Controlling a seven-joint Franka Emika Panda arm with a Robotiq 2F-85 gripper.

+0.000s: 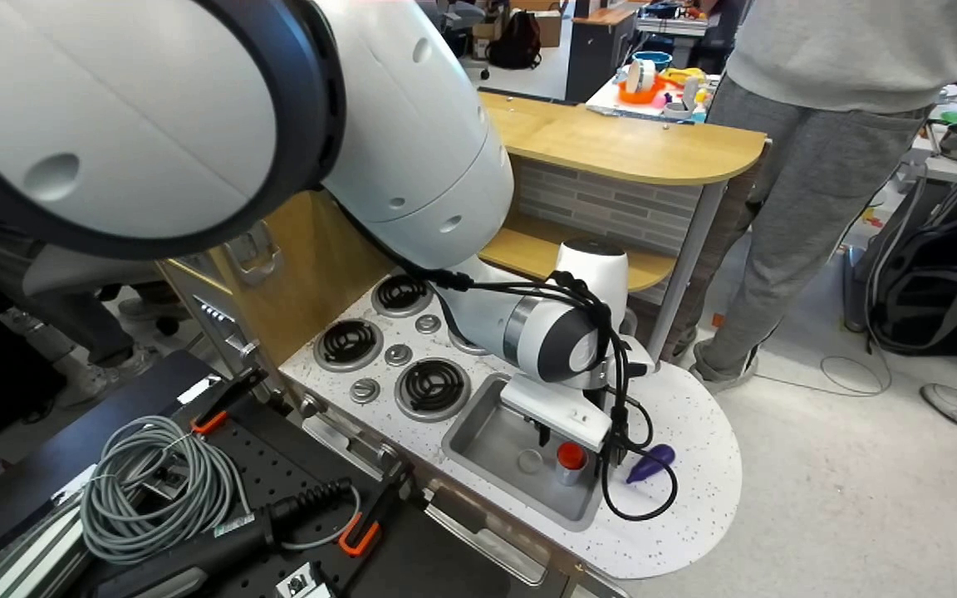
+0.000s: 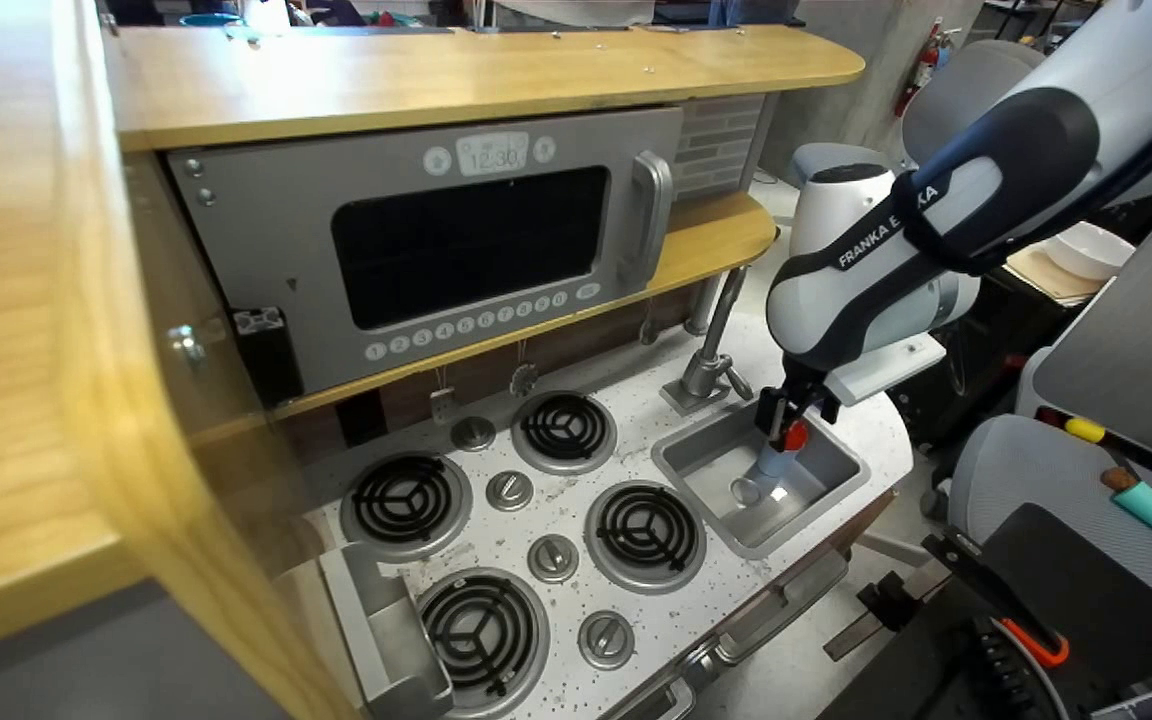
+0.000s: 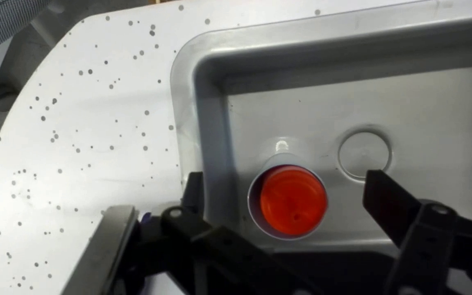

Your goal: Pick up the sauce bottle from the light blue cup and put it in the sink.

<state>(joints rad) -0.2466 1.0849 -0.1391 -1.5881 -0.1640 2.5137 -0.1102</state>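
Saw the white, dark-jointed robot arm (image 1: 420, 149) bent over, pointing the black two-fingered gripper (image 3: 285, 176) down over the rectangular silver metal sink (image 3: 301, 67). Noted both fingers spread well apart, unclenched. Found the tiny red toy sauce bottle (image 3: 293, 199) beneath and between those fingers, standing inside the small pale blue cup (image 1: 568, 476) within the sink. Spotted a purple toy (image 1: 653, 462) beside the gripper, on the white speckled counter (image 1: 686, 511).

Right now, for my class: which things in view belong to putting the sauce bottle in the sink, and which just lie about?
For the job:
sauce bottle, red
light blue cup, holding the bottle
sink
pincer, open

Just lying about:
purple object, beside the sink
coiled grey cable
turquoise object
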